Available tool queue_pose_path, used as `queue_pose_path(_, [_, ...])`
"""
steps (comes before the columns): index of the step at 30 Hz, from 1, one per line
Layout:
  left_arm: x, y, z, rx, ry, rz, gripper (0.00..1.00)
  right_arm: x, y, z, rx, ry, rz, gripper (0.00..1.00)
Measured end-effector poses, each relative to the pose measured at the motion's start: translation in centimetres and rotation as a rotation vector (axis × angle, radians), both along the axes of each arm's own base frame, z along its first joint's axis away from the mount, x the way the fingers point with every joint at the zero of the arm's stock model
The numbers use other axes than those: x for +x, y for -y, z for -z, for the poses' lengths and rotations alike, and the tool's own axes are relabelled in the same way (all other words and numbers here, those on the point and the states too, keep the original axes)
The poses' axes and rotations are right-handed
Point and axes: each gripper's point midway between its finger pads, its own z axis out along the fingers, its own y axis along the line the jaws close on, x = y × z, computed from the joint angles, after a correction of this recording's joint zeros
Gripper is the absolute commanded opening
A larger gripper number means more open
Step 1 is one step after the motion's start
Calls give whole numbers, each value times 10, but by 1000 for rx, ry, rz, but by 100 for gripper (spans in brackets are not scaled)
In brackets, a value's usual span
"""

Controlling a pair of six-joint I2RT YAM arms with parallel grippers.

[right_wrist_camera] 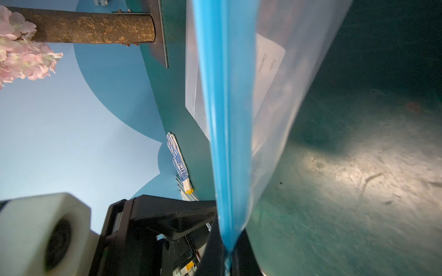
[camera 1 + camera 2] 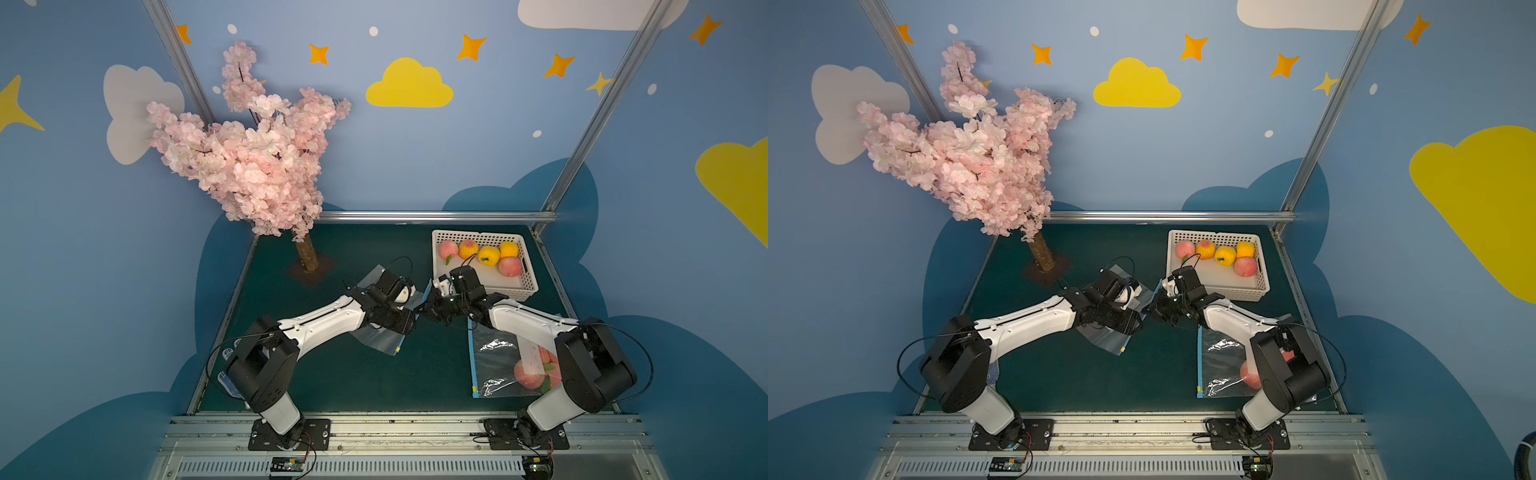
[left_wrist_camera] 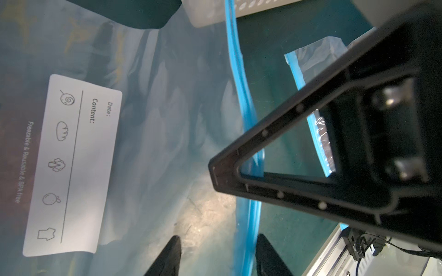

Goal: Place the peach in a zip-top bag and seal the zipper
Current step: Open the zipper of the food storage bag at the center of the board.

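While zip-top bag, seemingly empty, sits mid-table: R gripper clenched on its blue zipper; L gripper jaws apart, straddling same strip. Peach in basket, far right. Step: opening mouth. Next, prob.: L pinches one lip only.

label "Date:", "Content:", bag (sideways) "…BPA free"

Bare mat in front; basket, tree and filled bag crowd edges.

Blossom tree stands at back; a glove, seemingly, nearer.
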Motion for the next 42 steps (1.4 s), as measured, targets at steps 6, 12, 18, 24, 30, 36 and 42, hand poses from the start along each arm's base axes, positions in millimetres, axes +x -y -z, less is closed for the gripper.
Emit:
queue_pose_path(6, [2,2,-2,-11,4,-9,60,-2,-1,4,-6,-5,-10,0])
queue_pose_path(12, [7,1,-4,-22,9,-27,44,-3,-2,4,-6,-6,-16,0])
queue_pose_path(18, [9,2,-6,-33,16,-32,46,-3,-2,8,-10,-11,-20,0])
queue_pose_path(24, [12,1,-7,-39,19,-41,43,-4,-2,11,-12,-18,-26,0])
queue_pose_path(30, [11,3,-8,-51,13,-34,47,-5,-3,10,-8,-20,-29,0])
queue_pose_path(36, [8,6,-9,-69,-1,-18,46,-5,-4,9,-2,-21,-32,0])
queue_pose_path(42, [8,6,-9,-68,0,-15,37,-6,-5,9,3,-27,-34,0])
